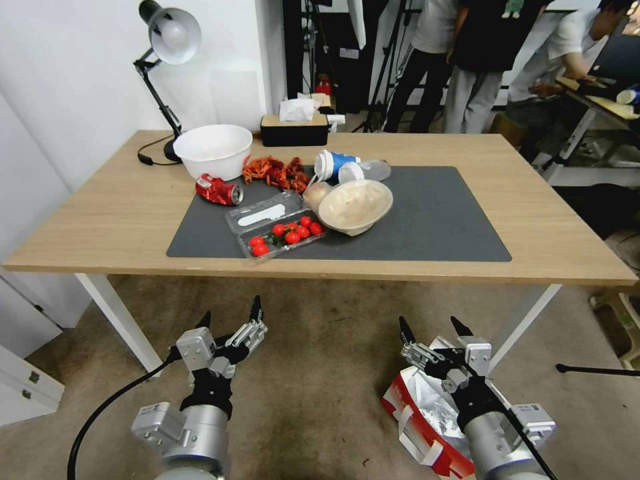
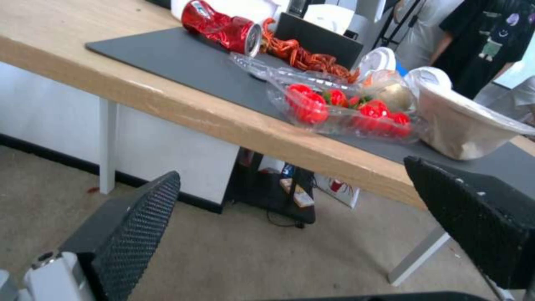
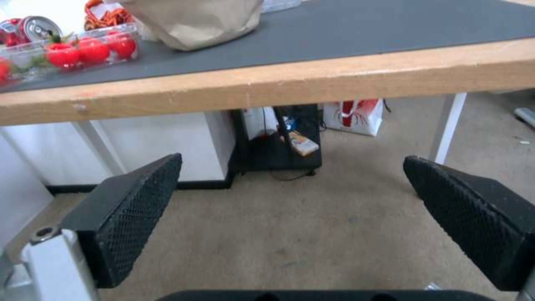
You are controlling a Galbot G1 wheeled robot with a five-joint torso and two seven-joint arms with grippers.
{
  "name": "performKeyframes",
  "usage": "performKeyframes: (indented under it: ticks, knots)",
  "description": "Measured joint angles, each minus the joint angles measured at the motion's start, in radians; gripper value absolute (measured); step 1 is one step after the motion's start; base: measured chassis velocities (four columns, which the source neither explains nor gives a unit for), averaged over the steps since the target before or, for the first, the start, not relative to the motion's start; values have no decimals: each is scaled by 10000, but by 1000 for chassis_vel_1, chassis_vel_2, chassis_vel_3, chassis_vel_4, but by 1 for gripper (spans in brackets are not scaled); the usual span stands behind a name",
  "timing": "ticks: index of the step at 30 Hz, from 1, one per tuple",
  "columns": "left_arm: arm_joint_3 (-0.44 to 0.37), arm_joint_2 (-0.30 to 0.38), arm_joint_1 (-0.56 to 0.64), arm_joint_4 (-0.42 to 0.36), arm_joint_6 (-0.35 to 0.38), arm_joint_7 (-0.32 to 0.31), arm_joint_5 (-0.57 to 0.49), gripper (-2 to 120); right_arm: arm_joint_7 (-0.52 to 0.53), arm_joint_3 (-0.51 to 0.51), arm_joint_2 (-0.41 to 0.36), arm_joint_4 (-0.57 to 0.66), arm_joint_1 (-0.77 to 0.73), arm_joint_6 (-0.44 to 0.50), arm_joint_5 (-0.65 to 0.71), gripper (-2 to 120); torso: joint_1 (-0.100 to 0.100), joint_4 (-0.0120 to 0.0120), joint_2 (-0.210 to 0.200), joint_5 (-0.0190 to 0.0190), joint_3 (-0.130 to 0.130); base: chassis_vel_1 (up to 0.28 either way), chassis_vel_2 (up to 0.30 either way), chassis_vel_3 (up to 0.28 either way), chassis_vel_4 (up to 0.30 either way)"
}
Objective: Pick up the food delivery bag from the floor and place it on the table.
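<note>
- We see the food delivery bag lying on the floor at about five o'clock in the head view, foil lining up, white straps at its near edge, partly under our right arm.
- Our right gripper hangs well above the bag, fingers spread apart and holding nothing; our left gripper, at seven o'clock, is likewise spread wide over bare carpet.
- The floor is stained beige-brown carpet running under the table.
- The table's light-wood top on white legs carries a dark grey mat; at the mat's front left lies a clear tray of cherry tomatoes, and at its centre a tilted beige bowl.
- Toward eleven o'clock from those sit a crushed red can, a white bowl and a desk lamp; a black tissue box stands at the far edge, at twelve.
- Beyond the table, people stand by tripods.
</note>
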Motion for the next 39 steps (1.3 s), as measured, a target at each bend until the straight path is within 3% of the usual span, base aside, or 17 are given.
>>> performKeyframes:
  ticks: [30,39]
  knots:
    - [-6,-5,15,0,-14,37,-66,100,-156,-45,68,-154,-4,81,22,100,-596,0,-1404,0,-811,0,0,0,0]
    - [2,21,-14,7,-15,41,-80,100,-151,-45,44,-165,-2,74,44,100,-693,0,-1665,-1,-973,0,0,0,0]
